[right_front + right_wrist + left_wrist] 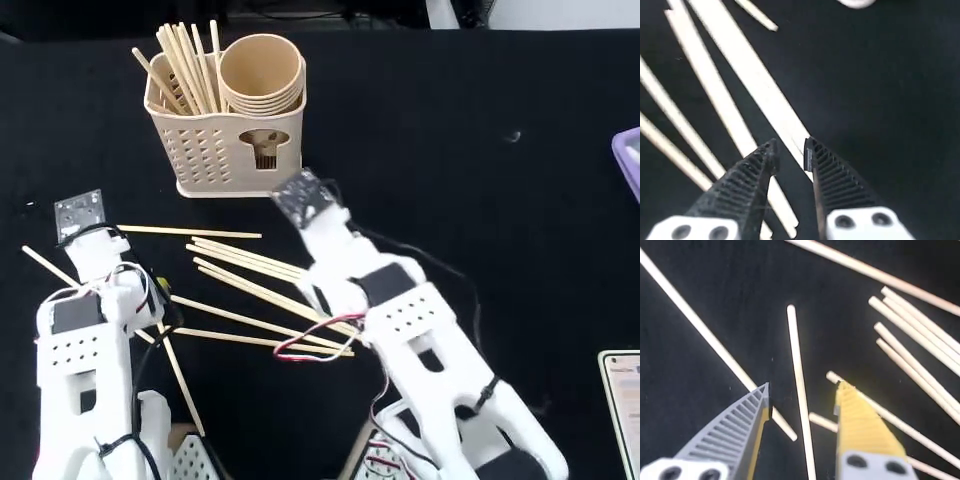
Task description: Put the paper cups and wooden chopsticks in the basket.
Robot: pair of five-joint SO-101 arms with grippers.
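A beige basket (215, 165) stands at the back of the black table. It holds a stack of paper cups (262, 68) and a bundle of wooden chopsticks (185, 65). Several loose chopsticks (250, 262) lie fanned out between the two arms. My left gripper (802, 386) is open low over the table, and one chopstick (796, 350) runs between its grey and yellow fingers. My right gripper (790, 142) has its black fingertips part open over a chopstick (747, 70) from the group in front of the basket.
One chopstick (50, 265) lies apart at the far left, partly under the left arm (85, 330). A purple object (628, 155) sits at the right edge and a card-like item (622, 400) at the lower right. The table's right half is bare black cloth.
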